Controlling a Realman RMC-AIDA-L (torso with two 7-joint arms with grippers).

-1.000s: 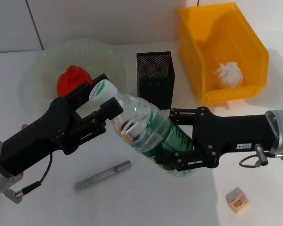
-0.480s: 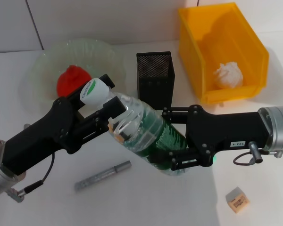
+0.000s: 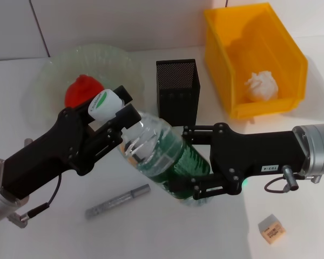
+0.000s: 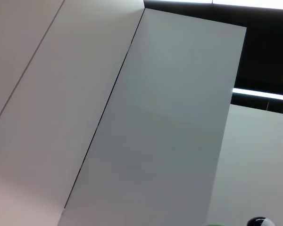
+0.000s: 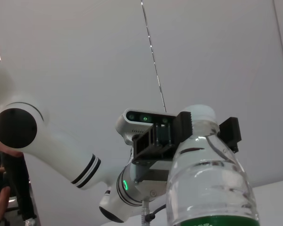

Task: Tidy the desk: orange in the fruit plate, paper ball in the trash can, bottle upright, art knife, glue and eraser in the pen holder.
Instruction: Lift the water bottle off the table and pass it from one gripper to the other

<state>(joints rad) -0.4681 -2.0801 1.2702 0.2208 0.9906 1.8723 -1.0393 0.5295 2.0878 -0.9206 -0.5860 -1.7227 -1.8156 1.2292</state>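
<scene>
The head camera looks down from high up at the whole table [image 3: 151,237], the right wrist camera looks up from very close at the bottle [image 5: 210,183] both views share, and the left wrist camera faces only walls.

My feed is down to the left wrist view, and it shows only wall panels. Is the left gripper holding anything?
Observer: Yes. The left gripper is clamped at the cap end of the water bottle.
Operator: Where is the right gripper?
Observer: The right gripper grips the bottle's green-labelled lower body.
Operator: Is the bottle upright?
Observer: No. It is tilted, with the cap toward the fruit plate, in front of the pen holder.
</scene>
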